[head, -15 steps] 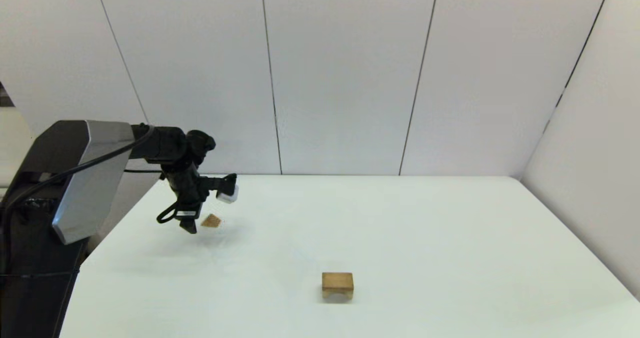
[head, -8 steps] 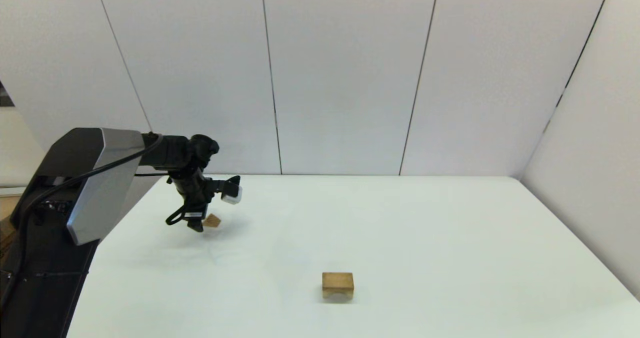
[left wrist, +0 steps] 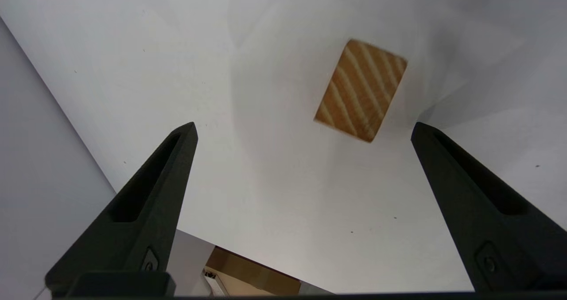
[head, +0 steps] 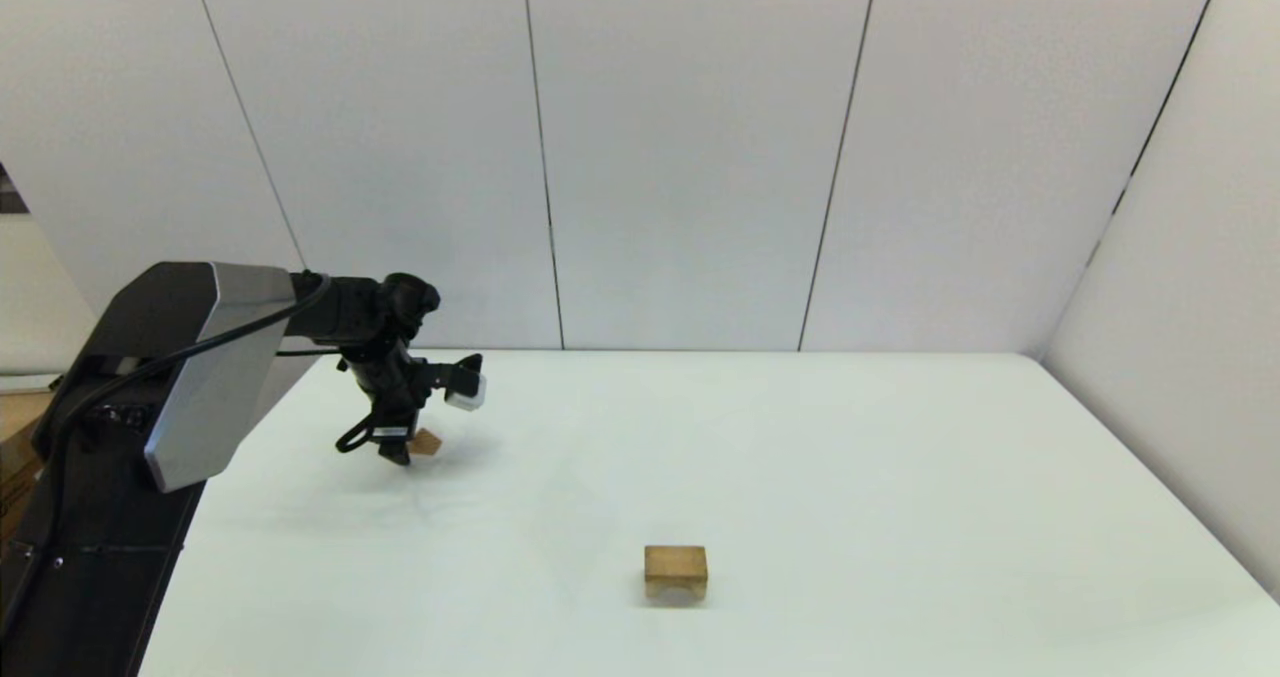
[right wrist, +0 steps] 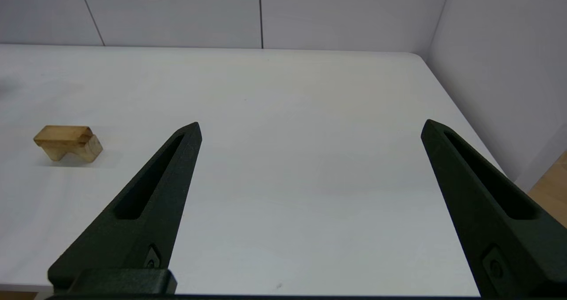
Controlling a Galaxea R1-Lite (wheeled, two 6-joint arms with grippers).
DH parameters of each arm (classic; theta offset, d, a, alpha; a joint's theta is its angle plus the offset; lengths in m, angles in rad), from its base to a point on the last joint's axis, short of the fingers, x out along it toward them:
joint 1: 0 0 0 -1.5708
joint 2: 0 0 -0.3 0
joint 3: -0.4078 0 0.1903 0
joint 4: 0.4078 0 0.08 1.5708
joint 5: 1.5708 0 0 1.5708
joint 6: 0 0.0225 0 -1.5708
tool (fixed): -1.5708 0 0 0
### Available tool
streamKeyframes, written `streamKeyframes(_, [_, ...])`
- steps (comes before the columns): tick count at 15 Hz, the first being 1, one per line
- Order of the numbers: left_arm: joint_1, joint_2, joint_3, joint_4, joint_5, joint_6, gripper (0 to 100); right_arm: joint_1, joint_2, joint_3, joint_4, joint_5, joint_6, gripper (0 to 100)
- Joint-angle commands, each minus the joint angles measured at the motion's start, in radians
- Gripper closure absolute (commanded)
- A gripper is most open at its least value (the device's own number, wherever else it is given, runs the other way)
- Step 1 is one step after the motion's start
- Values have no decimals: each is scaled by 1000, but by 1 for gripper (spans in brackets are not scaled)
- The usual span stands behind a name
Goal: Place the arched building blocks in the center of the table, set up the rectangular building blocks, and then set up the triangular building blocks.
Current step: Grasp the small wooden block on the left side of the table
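The arched block (head: 676, 569) stands on its two legs near the front middle of the white table (head: 850, 457); the right wrist view shows the arched block (right wrist: 67, 142) too. A small striped-grain wooden piece, the triangular block (head: 427, 443), lies at the far left of the table. My left gripper (head: 399, 454) hangs just above it, open, and its tips partly cover the block in the head view. From the left wrist, the triangular block (left wrist: 360, 90) lies just beyond the spread tips of the left gripper (left wrist: 303, 127). My right gripper (right wrist: 310, 125) is open and holds nothing. The rectangular block lies on top of the arched block.
The table's left edge runs close beside the left gripper, with a brown box (left wrist: 252, 273) on the floor below it. A white wall (head: 1180, 307) borders the table's right side and panelled walls close the back.
The left arm has moved a little to the right and down, bringing its open fingers over the triangular block. No block has moved.
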Motion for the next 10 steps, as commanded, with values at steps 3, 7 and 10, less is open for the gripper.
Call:
streamKeyframes(3, [-1,-31,0,77,1,56,0,0,0,0,0,0,0,0])
streamKeyframes(7, [-1,-34,0,154,-2,116,0,0,0,0,0,0,0,0])
streamKeyframes(10, [-4,-23,0,143,-1,119,0,-1,0,0,0,0,0,0])
